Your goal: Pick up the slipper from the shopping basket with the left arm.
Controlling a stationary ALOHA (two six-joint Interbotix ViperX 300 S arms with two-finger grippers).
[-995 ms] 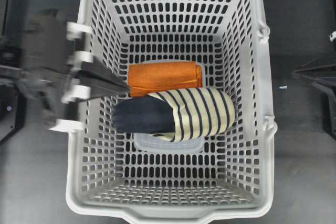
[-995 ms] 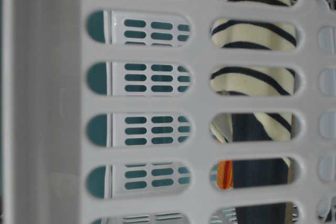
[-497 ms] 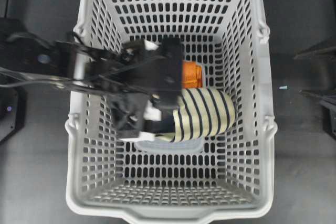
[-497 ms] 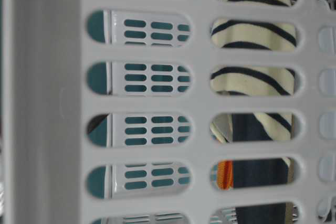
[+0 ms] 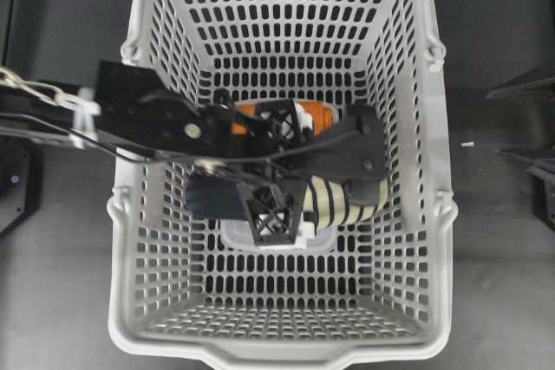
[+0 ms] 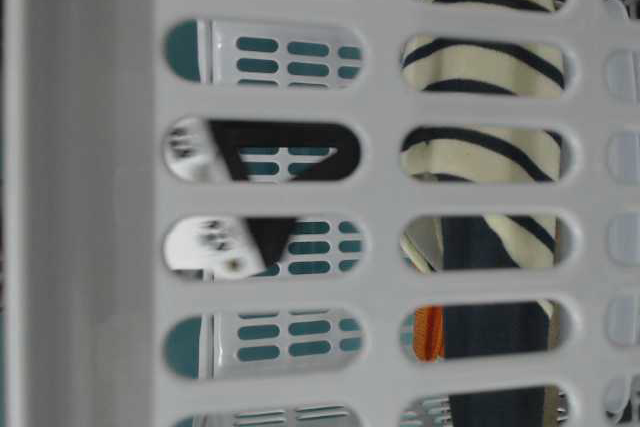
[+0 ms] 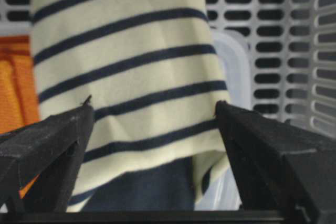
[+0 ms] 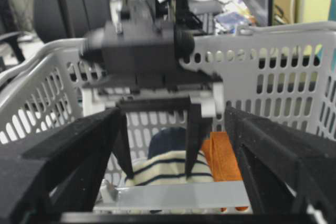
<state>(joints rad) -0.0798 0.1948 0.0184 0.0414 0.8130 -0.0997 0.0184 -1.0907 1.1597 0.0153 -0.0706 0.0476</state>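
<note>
Slipper (image 5: 334, 201) lying on its side near the middle of the shopping basket (image 5: 156, 257) floor, toe toward the overhead view's right, heel opening toward its left. Set squarely between the left arm's jaws (image 7: 152, 116): in the left wrist view, one black finger (image 7: 47, 150) flanking the striped upper on each side, both level with the slipper's edges. Whether the pads touch the fabric, impossible to tell. Spread wide, wider than the slipper, nothing pinched.

From overhead, left arm (image 5: 165, 132) reaching in over the basket's left wall, wrist block covering much of the slipper, lattice fingers (image 5: 276, 214) pointing down on either side. From the right wrist view, the same fingers hanging straight down, straddling the striped upper (image 8: 168, 174).

Cream fabric, soft and a little creased, crossed by thin dark navy stripes; dark navy insole at the heel end. Resting partly on a clear plastic container (image 5: 238, 238). Orange folded cloth (image 5: 251, 110) just beside it, toward the far wall.

Right jaws (image 8: 173, 171) well outside the basket, held wide apart, empty.
</note>
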